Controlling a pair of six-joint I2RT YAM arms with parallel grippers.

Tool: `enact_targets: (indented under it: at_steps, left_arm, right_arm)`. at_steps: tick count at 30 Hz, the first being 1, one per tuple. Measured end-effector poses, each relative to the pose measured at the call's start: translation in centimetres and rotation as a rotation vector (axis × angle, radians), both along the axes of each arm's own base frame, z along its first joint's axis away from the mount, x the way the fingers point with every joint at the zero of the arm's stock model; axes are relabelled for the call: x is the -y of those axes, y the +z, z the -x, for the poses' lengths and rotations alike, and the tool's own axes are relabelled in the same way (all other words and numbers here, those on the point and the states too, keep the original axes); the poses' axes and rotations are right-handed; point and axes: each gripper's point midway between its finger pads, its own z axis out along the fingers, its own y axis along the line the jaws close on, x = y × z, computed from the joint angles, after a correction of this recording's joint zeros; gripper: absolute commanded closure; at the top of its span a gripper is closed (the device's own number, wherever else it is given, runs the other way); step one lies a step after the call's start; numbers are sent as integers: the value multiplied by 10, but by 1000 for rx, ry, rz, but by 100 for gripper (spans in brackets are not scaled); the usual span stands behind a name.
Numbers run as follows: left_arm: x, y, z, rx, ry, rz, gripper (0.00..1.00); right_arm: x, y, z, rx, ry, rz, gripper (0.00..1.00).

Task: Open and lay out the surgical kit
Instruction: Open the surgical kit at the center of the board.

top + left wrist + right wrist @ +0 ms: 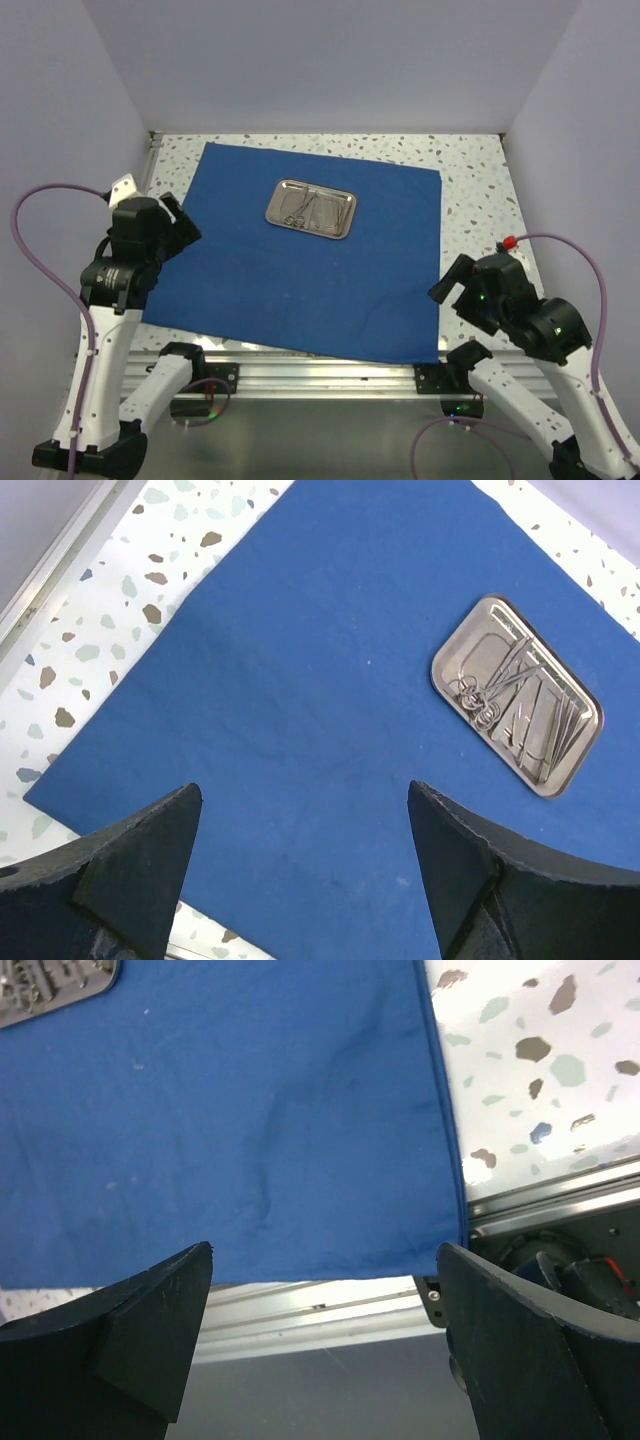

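Surgical kit [250, 262] is lying opened out, and both arms are hovering clear of it. Left gripper [300, 815] is gaping wide and carrying nothing, hanging over the sheet's 9 o'clock edge. Right gripper [325, 1260] is spread just as wide and is also empty, above the 4 o'clock corner.

Blue cloth wrap [330, 300] is lying flat on the speckled table [470, 190]. It's looking soft, light and quick to rumple, so pinching an edge or corner is the way in. Steel tray [478, 645] is sitting towards 12 o'clock, stiff and slick. Thin instruments [510, 695] are lying loose inside and probably sliding easily, so I'm favouring a level grip on the rim.
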Motion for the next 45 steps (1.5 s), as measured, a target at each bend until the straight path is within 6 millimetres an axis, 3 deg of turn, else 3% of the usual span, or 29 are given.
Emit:
enact_targets:
  at_steps: [6,10,12,14,16,19,22,26,31,35,38,40,45]
  left_arm:
    - [-1,5,3,22,0,0,11]
    - [0,-7,-7,-8,-15,-23,11]
    - [0,-19,-18,-61,-26,-44,11]
    - [0,-32,-34,-116,-34,-68,11]
    - [0,-47,-50,-166,-44,-90,11]
    - [0,-65,-74,-225,-60,-120,11]
    - [-3,-68,-105,-236,-65,-140,11]
    - [-21,-63,-160,-217,-46,-140,12]
    - [-55,-71,-226,-203,-27,-117,12]
    - [-74,-98,-266,-232,-35,-102,13]
    - [-79,-135,-275,-293,-54,-69,13]
    - [-81,-157,-279,-330,-64,-44,14]
    - [-86,-208,-287,-403,-82,3,14]
  right_arm:
    - [1,1,-20,-65,4,107,2]
    - [-15,-19,-40,-209,96,188,1]
    - [-26,-30,-65,-273,129,231,1]
    - [-33,-47,-103,-327,133,249,2]
    - [-29,-64,-138,-354,104,233,3]
    - [3,-83,-190,-399,16,231,4]
    - [28,-86,-243,-378,-36,251,5]
    - [42,-94,-296,-331,-49,278,7]
    - [46,-129,-319,-385,-31,293,11]
    - [54,-164,-324,-459,-31,298,16]
    - [59,-177,-321,-494,-34,291,23]
    - [63,-175,-324,-487,-39,297,33]
    - [66,-172,-330,-471,-45,316,41]
